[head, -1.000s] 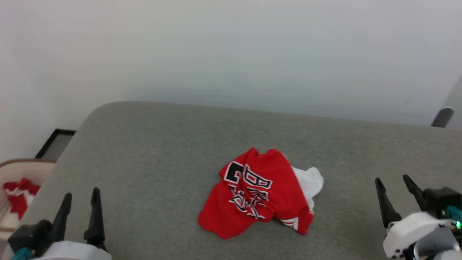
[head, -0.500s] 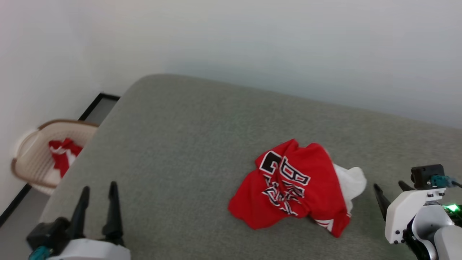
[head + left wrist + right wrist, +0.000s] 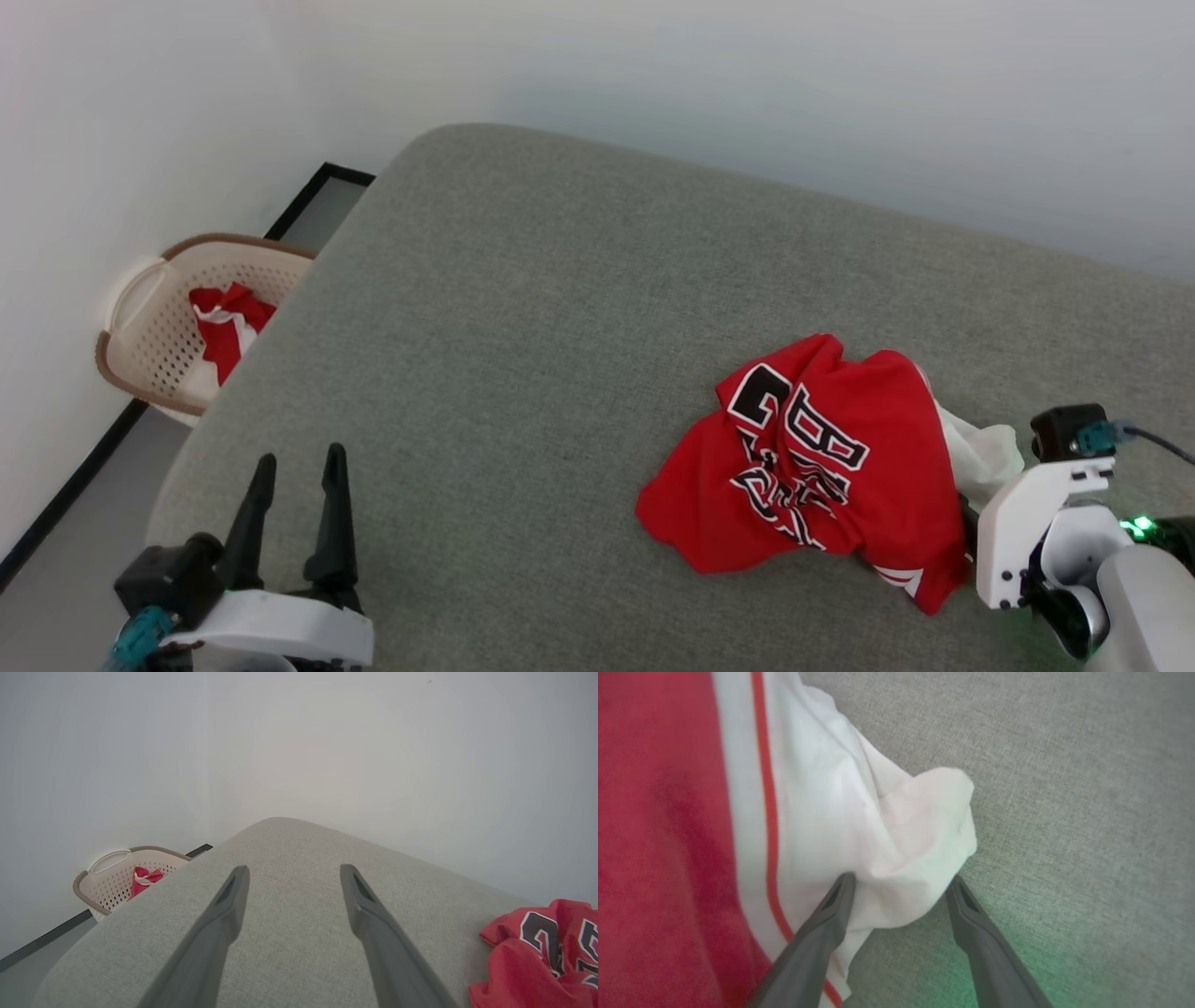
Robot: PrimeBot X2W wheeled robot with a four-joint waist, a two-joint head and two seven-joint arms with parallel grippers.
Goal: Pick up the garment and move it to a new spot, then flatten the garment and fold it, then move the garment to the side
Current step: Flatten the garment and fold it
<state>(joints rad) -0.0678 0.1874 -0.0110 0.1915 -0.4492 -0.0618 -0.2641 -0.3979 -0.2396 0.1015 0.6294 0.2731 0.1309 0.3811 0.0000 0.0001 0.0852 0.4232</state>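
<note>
So the garment [image 3: 822, 467] is a red jersey lying crumpled on the right part of a grey upholstered surface [image 3: 560, 308], printed side up. The black, white-outlined lettering [image 3: 803, 448] is so wrinkled that I can't read it properly. A white sleeve [image 3: 887, 826] sticks out on its right side, with a red-and-white stripe trim [image 3: 768, 802] running along where it meets the red body.

The right hand [image 3: 900, 879] is right at that sleeve. Its jaws are spread wide and nothing is pinched between them. In the right wrist view the bunched end of the sleeve sits between the two fingers, with one tip over the white fabric and the other at its edge, over the grey. I honestly can't tell whether they're pressing the cloth or hanging just above it. In the head view the fingers are mostly hidden behind the jersey's edge and the white wrist housing.

The left hand [image 3: 302, 455] is well apart from the jersey, down at the near left part of the surface. It's also spread wide and holds nothing. In its wrist view the jersey is cut off by the right edge of the frame.

Off the left end, a beige perforated laundry basket [image 3: 149, 317] sits on the floor against the white wall [image 3: 653, 56], with a red-and-white cloth [image 3: 224, 322] in it, too bunched up to identify.
</note>
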